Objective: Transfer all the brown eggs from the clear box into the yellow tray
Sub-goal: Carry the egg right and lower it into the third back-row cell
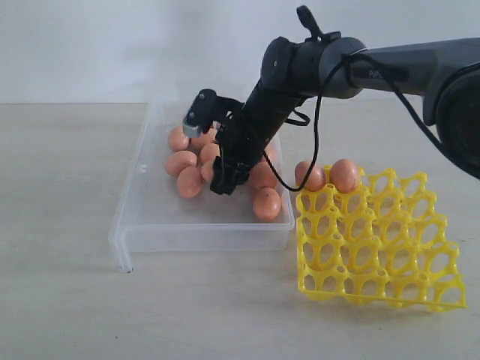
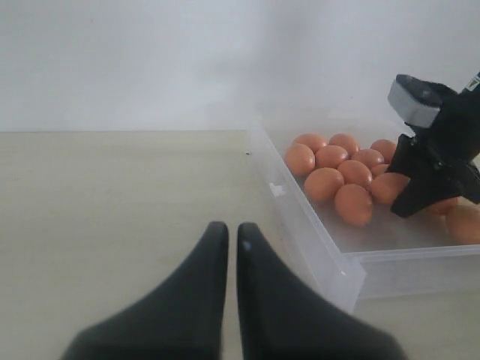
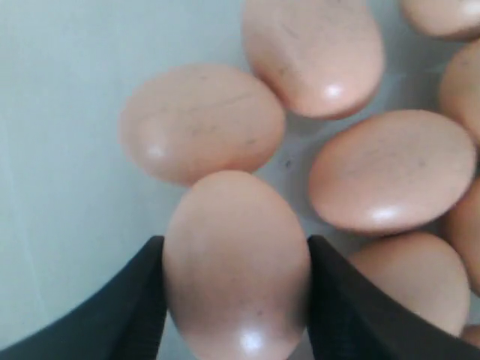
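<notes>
Several brown eggs (image 1: pixel 189 181) lie clustered in the clear box (image 1: pixel 150 217). My right gripper (image 1: pixel 225 180) reaches down into that box among them. In the right wrist view its two black fingers (image 3: pixel 142 300) press against both sides of one brown egg (image 3: pixel 235 262), which still sits among its neighbours (image 3: pixel 390 172) on the box floor. The yellow tray (image 1: pixel 375 247) lies right of the box, tilted, with two eggs (image 1: pixel 344 175) in its far-left cells. My left gripper (image 2: pixel 226 229) hovers over the bare table beside the box wall (image 2: pixel 315 232), shut and holding nothing.
The right arm (image 1: pixel 390 67) stretches in from the upper right, over the tray's far side. A black cable (image 1: pixel 319 127) hangs from it near the tray's eggs. Bare tabletop (image 1: pixel 67 187) spreads left of the box and in front of it.
</notes>
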Robot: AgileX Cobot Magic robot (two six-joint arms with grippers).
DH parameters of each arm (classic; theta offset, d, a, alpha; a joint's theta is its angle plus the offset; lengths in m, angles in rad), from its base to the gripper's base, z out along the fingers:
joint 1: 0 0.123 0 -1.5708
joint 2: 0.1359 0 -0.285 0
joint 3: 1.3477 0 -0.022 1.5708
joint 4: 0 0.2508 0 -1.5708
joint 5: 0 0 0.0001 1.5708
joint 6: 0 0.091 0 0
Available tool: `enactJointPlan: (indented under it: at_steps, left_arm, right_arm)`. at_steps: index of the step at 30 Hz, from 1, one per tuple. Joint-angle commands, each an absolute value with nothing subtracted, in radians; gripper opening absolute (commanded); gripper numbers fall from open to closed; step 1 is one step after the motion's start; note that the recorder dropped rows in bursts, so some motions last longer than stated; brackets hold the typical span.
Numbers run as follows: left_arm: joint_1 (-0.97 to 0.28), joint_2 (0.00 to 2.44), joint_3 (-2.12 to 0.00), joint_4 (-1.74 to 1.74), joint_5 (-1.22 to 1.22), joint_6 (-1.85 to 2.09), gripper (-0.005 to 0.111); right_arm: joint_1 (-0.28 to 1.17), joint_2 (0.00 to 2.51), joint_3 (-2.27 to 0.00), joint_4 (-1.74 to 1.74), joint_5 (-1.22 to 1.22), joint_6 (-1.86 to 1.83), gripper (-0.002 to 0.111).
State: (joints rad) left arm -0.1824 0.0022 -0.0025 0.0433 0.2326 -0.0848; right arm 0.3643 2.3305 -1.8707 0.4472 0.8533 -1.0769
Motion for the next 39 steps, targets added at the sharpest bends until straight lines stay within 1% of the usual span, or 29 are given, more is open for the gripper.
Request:
enactJointPlan:
  at_steps: [1, 7, 9, 10, 12, 15, 16, 18, 19, 21, 23, 24, 26, 28, 29, 30, 31, 32, 34, 37, 39]
  left_arm:
    - [-0.179, 0.000, 0.000, 0.041, 0.233, -0.083, 0.004]
    - [-0.179, 0.000, 0.000, 0.041, 0.233, -0.083, 0.004]
    - [-0.179, 0.000, 0.000, 0.041, 0.233, -0.083, 0.004]
    - [-0.179, 0.000, 0.000, 0.041, 0.233, -0.083, 0.004]
    - [-0.179, 0.000, 0.000, 0.041, 0.233, -0.083, 0.004]
    - [-0.179, 0.000, 0.000, 0.041, 0.233, -0.083, 0.004]
    - [-0.179, 0.000, 0.000, 0.041, 0.233, -0.083, 0.004]
    - [-0.179, 0.000, 0.000, 0.041, 0.233, -0.083, 0.004]
    - [-0.179, 0.000, 0.000, 0.041, 0.233, -0.083, 0.004]
    - [-0.179, 0.000, 0.000, 0.041, 0.233, -0.083, 0.004]
    - [-0.179, 0.000, 0.000, 0.041, 0.233, -0.083, 0.004]
    - [-0.179, 0.000, 0.000, 0.041, 0.233, -0.083, 0.004]
    - [-0.179, 0.000, 0.000, 0.041, 0.233, -0.083, 0.004]
    - [-0.179, 0.000, 0.000, 0.041, 0.233, -0.083, 0.004]
    - [-0.179, 0.000, 0.000, 0.041, 0.233, -0.083, 0.004]
    - [-0.179, 0.000, 0.000, 0.041, 0.233, -0.083, 0.004]
    - [-0.179, 0.000, 0.000, 0.041, 0.233, -0.083, 0.004]
    - [-0.179, 0.000, 0.000, 0.041, 0.233, -0.083, 0.004]
    - [-0.179, 0.000, 0.000, 0.041, 0.233, -0.083, 0.004]
    - [-0.179, 0.000, 0.000, 0.041, 0.233, -0.083, 0.004]
    - [-0.179, 0.000, 0.000, 0.041, 0.233, -0.083, 0.004]
  right_arm:
    - [0.359, 2.243, -1.872, 0.462, 0.854, -0.836, 0.000]
    - [0.357, 2.136, -1.861, 0.439, 0.902, -0.707, 0.000]
    - [0.348, 2.088, -1.813, 0.464, 0.870, -0.663, 0.000]
    - [0.338, 2.046, -1.749, 0.499, 0.824, -0.655, 0.000]
    - [0.318, 1.974, -1.609, 0.571, 0.692, -0.655, 0.000]
    - [0.281, 1.802, -1.330, 0.708, 0.407, -0.658, 0.000]
    - [0.264, 1.741, -1.207, 0.766, 0.280, -0.664, 0.000]
    - [0.242, 1.639, -1.056, 0.837, 0.110, -0.664, 0.000]
    - [0.227, 1.580, -0.956, 0.883, -0.024, -0.660, 0.000]
    - [0.197, 1.511, -0.829, 0.932, -0.231, -0.568, 0.000]
    - [0.147, 1.466, -0.736, 0.913, -0.379, -0.365, 0.000]
    - [0.107, 1.452, -0.702, 0.846, -0.390, -0.228, 0.000]
    - [0.025, 1.450, -0.668, 0.554, -0.361, 0.061, 0.000]
    - [-0.058, 1.468, -0.663, -0.019, -0.371, 0.465, 0.000]
    - [-0.096, 1.482, -0.663, -0.287, -0.420, 0.705, 0.000]
    - [-0.153, 1.505, -0.663, -0.597, -0.538, 0.956, 0.000]
    - [-0.223, 1.540, -0.676, -0.836, -0.712, 1.158, 0.000]
    - [-0.291, 1.588, -0.697, -0.993, -0.905, 1.270, 0.000]
    - [-0.391, 1.688, -0.744, -1.156, -1.219, 1.346, 0.000]
    - [-0.467, 1.803, -0.805, -1.300, -1.221, 1.444, 0.000]
    - [-0.489, 1.851, -0.816, -1.386, -1.221, 1.436, 0.000]
